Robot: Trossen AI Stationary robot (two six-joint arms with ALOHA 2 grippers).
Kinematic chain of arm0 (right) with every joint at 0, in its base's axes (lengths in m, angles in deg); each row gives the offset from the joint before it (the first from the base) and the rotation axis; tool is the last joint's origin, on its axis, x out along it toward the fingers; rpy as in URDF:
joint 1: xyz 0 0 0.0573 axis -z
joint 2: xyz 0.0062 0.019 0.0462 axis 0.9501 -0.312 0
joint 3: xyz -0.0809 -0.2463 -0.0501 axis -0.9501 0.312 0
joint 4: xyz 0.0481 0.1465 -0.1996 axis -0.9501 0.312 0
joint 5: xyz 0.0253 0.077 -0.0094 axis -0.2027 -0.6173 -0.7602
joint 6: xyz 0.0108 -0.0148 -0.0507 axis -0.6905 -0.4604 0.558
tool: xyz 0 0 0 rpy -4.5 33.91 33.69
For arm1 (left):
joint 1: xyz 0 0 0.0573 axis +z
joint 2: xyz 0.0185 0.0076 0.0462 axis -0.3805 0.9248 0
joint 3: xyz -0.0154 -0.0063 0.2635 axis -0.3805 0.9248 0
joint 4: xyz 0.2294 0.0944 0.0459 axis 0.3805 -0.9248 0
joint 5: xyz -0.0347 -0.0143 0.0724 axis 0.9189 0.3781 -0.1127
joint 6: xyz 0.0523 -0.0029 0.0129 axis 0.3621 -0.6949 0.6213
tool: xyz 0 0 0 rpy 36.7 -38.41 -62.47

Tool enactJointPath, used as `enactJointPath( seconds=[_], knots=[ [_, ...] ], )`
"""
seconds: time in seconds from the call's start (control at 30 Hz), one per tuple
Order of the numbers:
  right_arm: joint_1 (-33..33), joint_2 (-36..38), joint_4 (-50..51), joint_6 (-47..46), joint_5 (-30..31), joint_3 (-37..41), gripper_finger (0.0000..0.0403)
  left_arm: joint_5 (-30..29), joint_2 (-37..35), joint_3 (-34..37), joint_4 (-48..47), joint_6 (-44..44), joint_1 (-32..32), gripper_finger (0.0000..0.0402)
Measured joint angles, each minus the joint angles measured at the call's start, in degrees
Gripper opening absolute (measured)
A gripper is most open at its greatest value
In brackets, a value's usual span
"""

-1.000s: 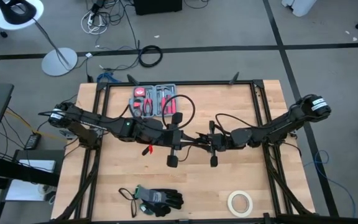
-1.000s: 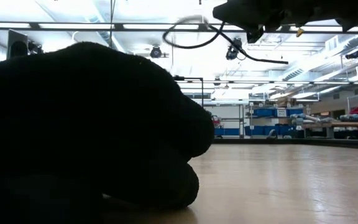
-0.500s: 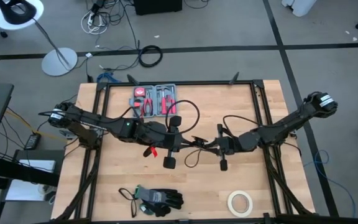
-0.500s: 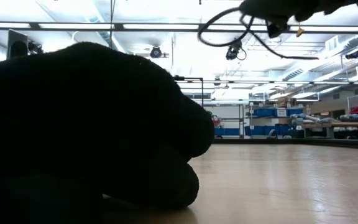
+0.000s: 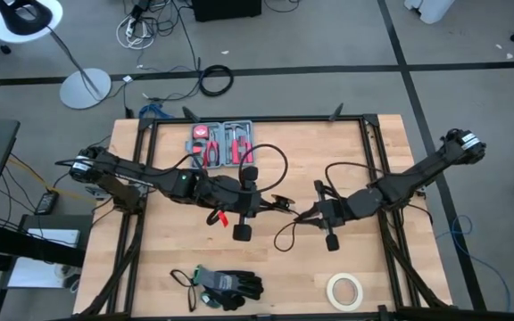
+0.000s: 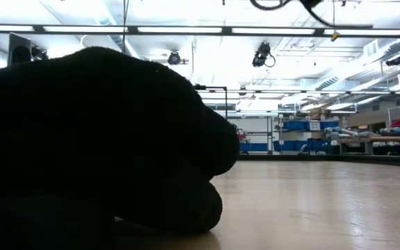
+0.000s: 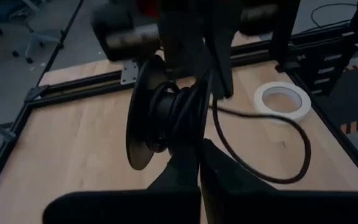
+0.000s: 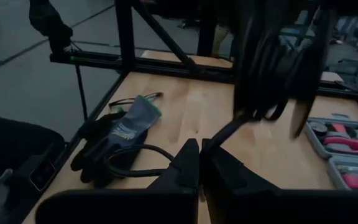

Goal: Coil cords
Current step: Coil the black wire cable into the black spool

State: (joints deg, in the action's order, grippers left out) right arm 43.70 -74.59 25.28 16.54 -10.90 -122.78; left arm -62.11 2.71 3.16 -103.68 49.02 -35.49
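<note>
The thin black cord shows as a small round coil (image 7: 163, 115) with a loose tail (image 7: 291, 155). In the high view the tail hangs in a slack loop (image 5: 281, 235) between the two arms, above the table's middle. My left gripper (image 5: 264, 203) is shut at the coil. My right gripper (image 5: 309, 217) is just to its right and is shut on the tail. In the right wrist view the coil (image 8: 278, 62) is up beyond my right fingers. In the low view only a bit of cord (image 6: 283, 3) shows at the top edge. My left gripper meets the round coil at its edge (image 7: 194, 134), where the wound cord lies; my shut fingers (image 7: 179, 174) hide the exact spot. The coil stands on edge, lifted clear of the table. My right gripper pinches the loose tail (image 8: 219, 134) between its two fingers, a short way from the coil. The cord runs up from the fingers to the coil. The rest hangs in a slack loop (image 8: 126, 155), clear of the table.
A grey tool case (image 5: 223, 143) with red-handled tools lies at the far side. Black gloves (image 5: 227, 287) lie near the front edge and fill the low view (image 6: 96, 139). A white tape roll (image 5: 345, 290) lies at the near right. Bare wood lies under both grippers.
My right gripper has gone toward the table's right and near edges, away from my left gripper, and has shut on the tail. More cord now runs between the two grippers and sags in a slack loop. In the low view the cord has risen almost out of the picture.
</note>
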Motion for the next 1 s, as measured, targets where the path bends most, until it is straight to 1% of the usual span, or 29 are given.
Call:
enactJointPath(
  seconds=[0.1,0.2,0.33,0.43,0.57,0.8,0.9,1.0],
  knots=[
    [0.0,0.0,4.2,0.6,-1.6,-4.2,0.0006,0.1,0.0,0.0,-0.7,-1.3,-0.1,0.0000],
    [0.4,0.0,5.8,-0.6,-4.7,-7.1,0.0006,2.0,0.3,1.0,-0.6,-4.3,-0.2,0.0000],
    [2.0,-0.4,8.3,-3.9,-8.3,-8.9,0.0007,4.0,2.0,4.2,2.5,-7.5,-0.2,0.0000],
    [4.0,-1.2,9.9,-5.3,-10.7,-9.1,0.0012,4.1,3.9,5.6,5.0,-8.7,-0.6,0.0000],
    [5.1,-2.4,9.8,-5.4,-11.4,-9.1,0.0041,4.0,5.6,6.2,6.3,-7.6,-0.8,0.0000],
    [6.5,-3.2,13.5,-11.6,-17.1,-9.2,0.0105,3.6,6.1,6.2,5.1,-7.2,-0.7,0.0000],
    [6.7,-3.0,14.1,-12.2,-17.4,-9.2,0.0124,3.6,6.1,6.2,4.3,-7.1,-0.7,0.0000],
    [7.4,-2.8,12.4,-12.1,-16.9,-9.2,0.0133,3.6,6.1,6.2,4.2,-7.1,-0.7,0.0000]
  ],
)
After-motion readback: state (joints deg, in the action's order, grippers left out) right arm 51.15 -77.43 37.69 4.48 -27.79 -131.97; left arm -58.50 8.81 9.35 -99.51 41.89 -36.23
